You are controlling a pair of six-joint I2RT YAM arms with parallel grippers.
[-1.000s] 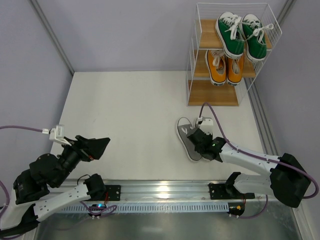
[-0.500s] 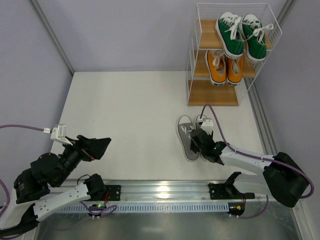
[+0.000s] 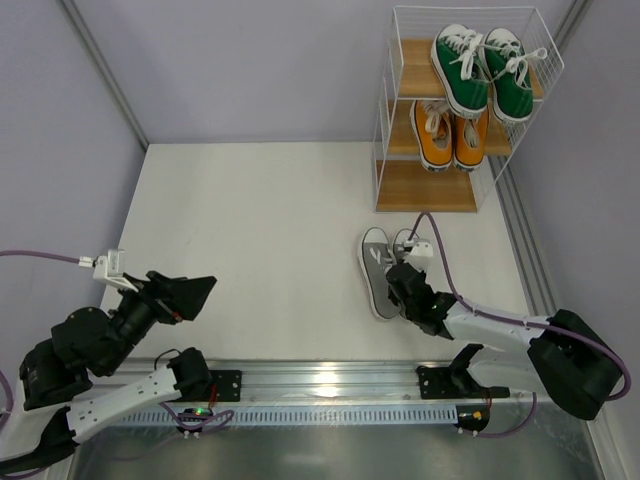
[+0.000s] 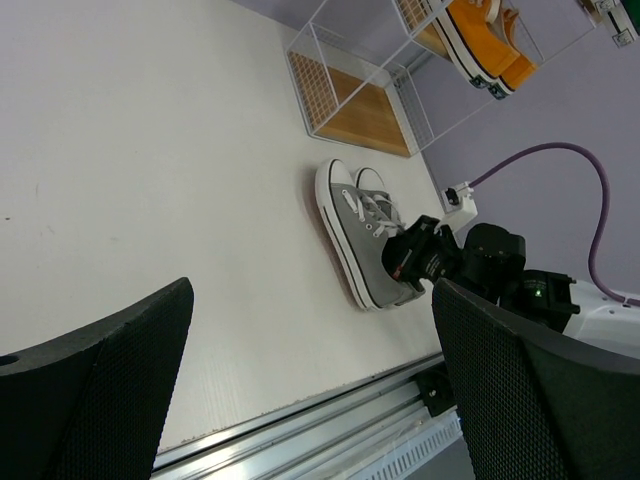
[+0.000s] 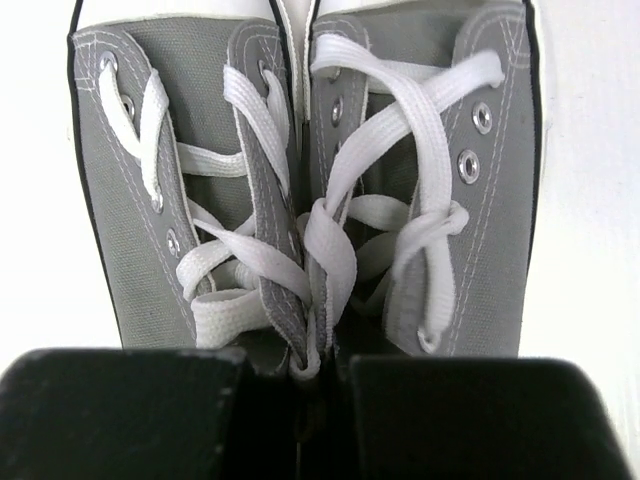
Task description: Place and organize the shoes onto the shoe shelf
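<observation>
While the right gripper (image 5: 295, 372) pinches the grey pair (image 3: 380, 262) by their inner collars, on the table (image 3: 250, 220) before the shelf (image 3: 412, 68), I'd lift level to the bottom board (image 3: 430, 188) (left gripper (image 3: 186, 292) gapes idle).

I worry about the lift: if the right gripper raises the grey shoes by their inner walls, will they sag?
Probably sag: the grey shoes are soft canvas, pinched by the right gripper only at thin inner walls. The toes may splay, as nothing joins the pair. Loose laces could snag the shelf wire.
</observation>
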